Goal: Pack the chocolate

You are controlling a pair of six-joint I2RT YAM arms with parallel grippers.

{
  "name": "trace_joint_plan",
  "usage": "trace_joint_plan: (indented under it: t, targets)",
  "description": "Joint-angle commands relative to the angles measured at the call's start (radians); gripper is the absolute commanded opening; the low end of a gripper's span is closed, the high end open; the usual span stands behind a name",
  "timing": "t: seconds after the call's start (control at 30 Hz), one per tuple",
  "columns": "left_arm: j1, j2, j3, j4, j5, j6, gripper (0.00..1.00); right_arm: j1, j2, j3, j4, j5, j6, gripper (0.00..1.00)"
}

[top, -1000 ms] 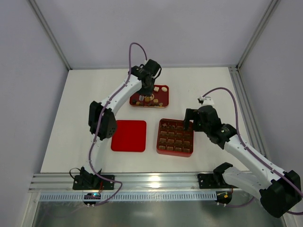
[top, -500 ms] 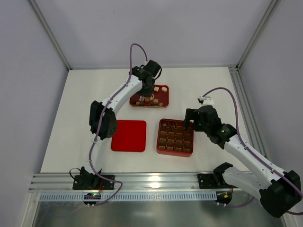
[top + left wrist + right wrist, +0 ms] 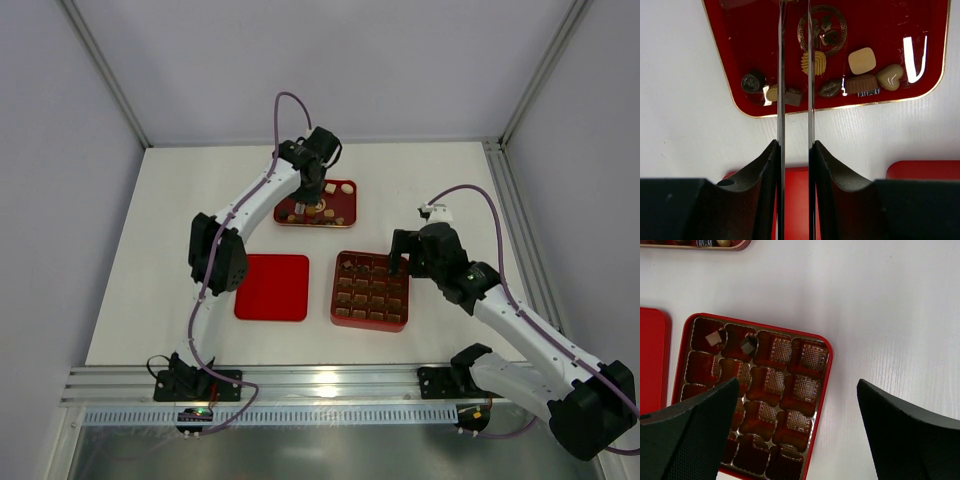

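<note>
left wrist view: left gripper jaws narrowly apart over the red tray, one brown piece between them, the other chocolate beside; right gripper gapes wide above the box.

White table: tray, lid, box

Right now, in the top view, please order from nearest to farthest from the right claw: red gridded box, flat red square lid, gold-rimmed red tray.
1. Red gridded box, directly at the right claw.
2. Gold-rimmed red tray, farther back, to the left.
3. Flat red square lid, far left beyond the box.
</note>
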Motion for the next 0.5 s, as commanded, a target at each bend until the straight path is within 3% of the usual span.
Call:
trace_joint_plan:
  t: [0.0,0.47]
  targets:
    - [0.007,-0.034,0.006,0.021,0.001,-0.006,0.27,-0.004,-0.015,0.000,0.025,0.012,-0.007,1.00]
    - [0.007,-0.124,-0.048,0.007,0.013,0.008,0.25,-0.006,-0.005,0.009,0.031,0.002,0.001,1.00]
